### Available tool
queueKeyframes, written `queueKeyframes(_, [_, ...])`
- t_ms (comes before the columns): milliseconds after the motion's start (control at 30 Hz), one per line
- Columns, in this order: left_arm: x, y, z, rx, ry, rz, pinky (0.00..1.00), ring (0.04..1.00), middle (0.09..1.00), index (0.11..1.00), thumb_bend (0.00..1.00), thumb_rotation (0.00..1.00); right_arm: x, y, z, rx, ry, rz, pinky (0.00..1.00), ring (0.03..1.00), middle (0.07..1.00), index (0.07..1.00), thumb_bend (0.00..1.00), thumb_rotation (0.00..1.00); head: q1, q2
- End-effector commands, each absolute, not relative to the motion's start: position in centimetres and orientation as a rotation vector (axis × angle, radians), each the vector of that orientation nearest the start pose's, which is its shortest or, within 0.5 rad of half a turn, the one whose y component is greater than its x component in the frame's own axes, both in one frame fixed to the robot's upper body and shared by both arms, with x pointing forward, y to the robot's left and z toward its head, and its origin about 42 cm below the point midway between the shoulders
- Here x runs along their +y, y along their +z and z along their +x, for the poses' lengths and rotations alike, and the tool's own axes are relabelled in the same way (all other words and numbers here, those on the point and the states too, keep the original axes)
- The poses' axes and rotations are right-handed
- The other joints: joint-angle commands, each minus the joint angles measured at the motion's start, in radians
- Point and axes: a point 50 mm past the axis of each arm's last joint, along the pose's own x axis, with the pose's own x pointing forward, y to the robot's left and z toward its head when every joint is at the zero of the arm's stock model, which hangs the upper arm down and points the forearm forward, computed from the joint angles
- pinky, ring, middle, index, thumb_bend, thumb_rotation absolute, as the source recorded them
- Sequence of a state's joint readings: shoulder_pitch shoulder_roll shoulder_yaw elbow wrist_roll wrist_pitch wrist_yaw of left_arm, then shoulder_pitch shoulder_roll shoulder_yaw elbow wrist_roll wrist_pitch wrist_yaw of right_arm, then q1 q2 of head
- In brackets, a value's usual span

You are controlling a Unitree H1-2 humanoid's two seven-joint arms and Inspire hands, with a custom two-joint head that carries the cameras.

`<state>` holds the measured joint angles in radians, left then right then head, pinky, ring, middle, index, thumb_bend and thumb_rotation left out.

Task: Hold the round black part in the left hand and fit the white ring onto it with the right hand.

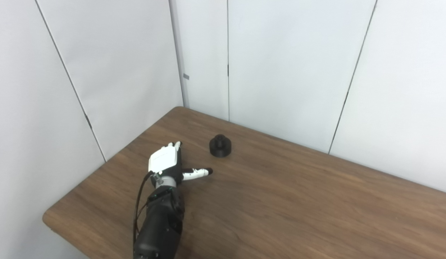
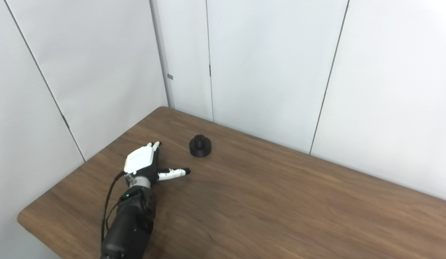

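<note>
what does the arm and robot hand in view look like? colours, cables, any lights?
Only the left one shows. The left robot hand has a white back plate, black underside and white fingers with black tips. A silver wrist ring joins it to a glossy black forearm. A black cable loops along its left side. A small green light shows in the right eye view.

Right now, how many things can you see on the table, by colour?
Black: 1, the round black part, standing alone on the brown table.
White and black: 1, the left robot hand, open, beside the part but not touching it.
White ring: 0 in view.
Total: 2.
</note>
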<state>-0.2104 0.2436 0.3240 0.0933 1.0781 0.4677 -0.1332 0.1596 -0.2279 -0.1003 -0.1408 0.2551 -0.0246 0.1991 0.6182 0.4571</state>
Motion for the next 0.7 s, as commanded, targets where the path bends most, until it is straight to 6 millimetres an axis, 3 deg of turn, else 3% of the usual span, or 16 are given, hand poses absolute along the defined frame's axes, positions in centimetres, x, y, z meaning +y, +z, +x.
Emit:
queueKeyframes(0, [40.2, 16.6, 33.9, 0.428, 0.590, 1.154, 1.00, 1.000, 1.000, 0.974, 1.00, 0.64, -31.1, 8.6, 20.4, 0.090, 0.068, 0.010, 1.00, 1.000, 1.000, 1.000, 0.75, 1.00, -0.002, 0.001])
queueKeyframes(667, [39.2, 16.4, 37.1, 0.412, 0.544, 1.205, 1.00, 1.000, 1.000, 0.966, 1.00, 0.61, -30.9, 8.9, 18.3, 0.091, 0.068, 0.005, 1.00, 1.000, 1.000, 1.000, 0.76, 1.00, -0.051, 0.013])
